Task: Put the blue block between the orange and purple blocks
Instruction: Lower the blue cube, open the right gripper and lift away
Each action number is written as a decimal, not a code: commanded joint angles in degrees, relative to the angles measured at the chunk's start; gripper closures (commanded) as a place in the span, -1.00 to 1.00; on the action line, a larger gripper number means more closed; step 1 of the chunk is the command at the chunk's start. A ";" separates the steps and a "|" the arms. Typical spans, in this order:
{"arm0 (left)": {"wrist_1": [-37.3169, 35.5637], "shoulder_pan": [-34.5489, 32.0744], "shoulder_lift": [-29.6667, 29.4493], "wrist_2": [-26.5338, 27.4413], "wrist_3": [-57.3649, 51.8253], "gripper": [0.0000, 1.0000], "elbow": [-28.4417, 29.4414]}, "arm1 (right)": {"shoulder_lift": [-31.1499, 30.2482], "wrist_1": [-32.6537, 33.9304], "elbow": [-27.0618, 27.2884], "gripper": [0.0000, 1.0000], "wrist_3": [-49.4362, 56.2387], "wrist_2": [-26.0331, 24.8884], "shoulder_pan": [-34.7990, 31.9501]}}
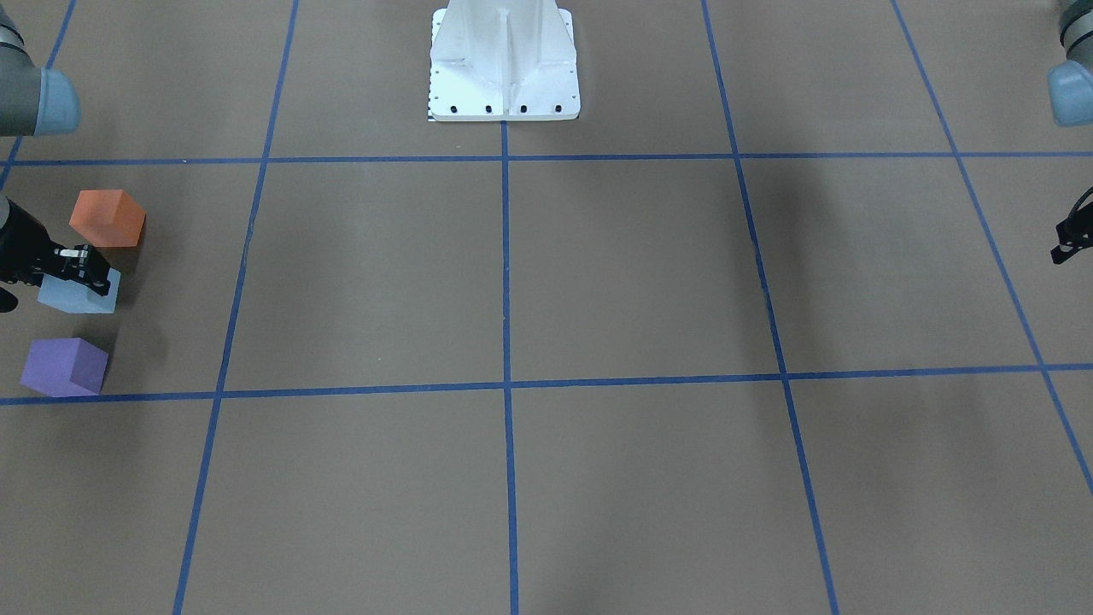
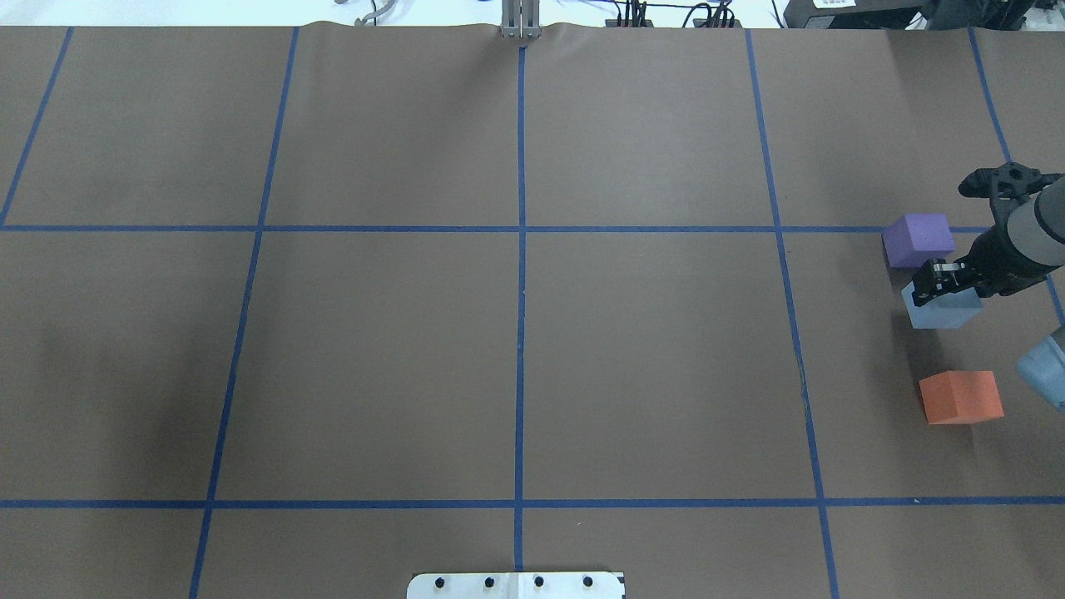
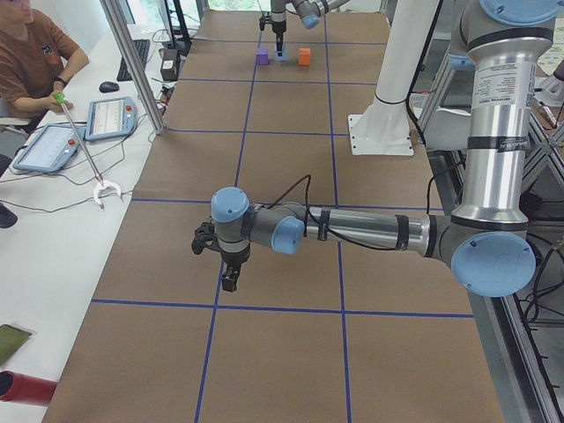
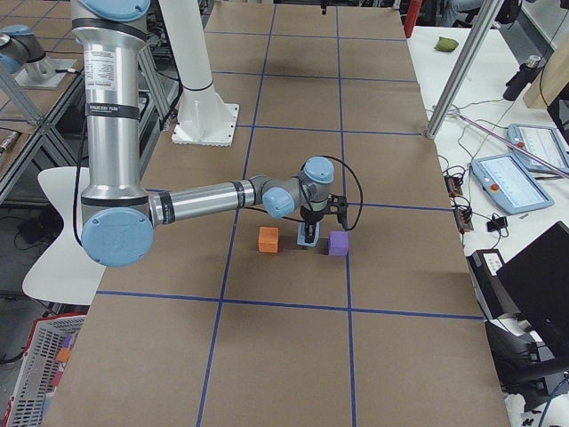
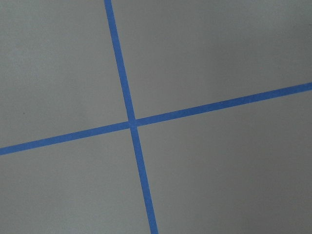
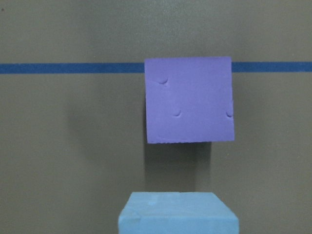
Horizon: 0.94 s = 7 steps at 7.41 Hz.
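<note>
Blue block (image 2: 948, 312) flanked by purple block (image 2: 918, 240) and orange block (image 2: 961, 397); right hand (image 2: 932, 284) pointed straight down onto it, grip undeterminable; wider gap seen toward orange.

No words or numbers can be read anywhere, and the tiny dark print on the silver arm tube (image 3: 499, 88) at upper right, maybe a label, is too blurry.
</note>
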<state>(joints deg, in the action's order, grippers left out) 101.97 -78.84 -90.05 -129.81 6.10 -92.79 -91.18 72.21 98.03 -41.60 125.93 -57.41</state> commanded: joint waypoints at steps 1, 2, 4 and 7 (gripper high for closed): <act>-0.02 0.00 -0.12 0.09 -0.03 -1.00 0.06 | -0.40 -0.14 -0.48 1.00 -0.15 -2.51 1.68; -0.02 0.00 -0.38 0.09 -0.03 -1.00 0.15 | -0.40 -0.49 -1.26 1.00 -0.06 -3.14 2.13; 0.07 0.00 -0.47 0.09 -0.03 -1.00 0.15 | -0.32 -0.58 -1.44 -0.86 0.02 -3.15 2.39; -0.02 0.00 -0.74 0.17 -0.03 -1.00 0.15 | -0.49 -0.58 -0.66 -1.00 -0.06 -2.71 2.13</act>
<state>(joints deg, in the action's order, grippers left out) 101.96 -78.84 -90.75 -129.67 6.10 -92.64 -91.64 71.64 97.00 -41.65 123.04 -55.15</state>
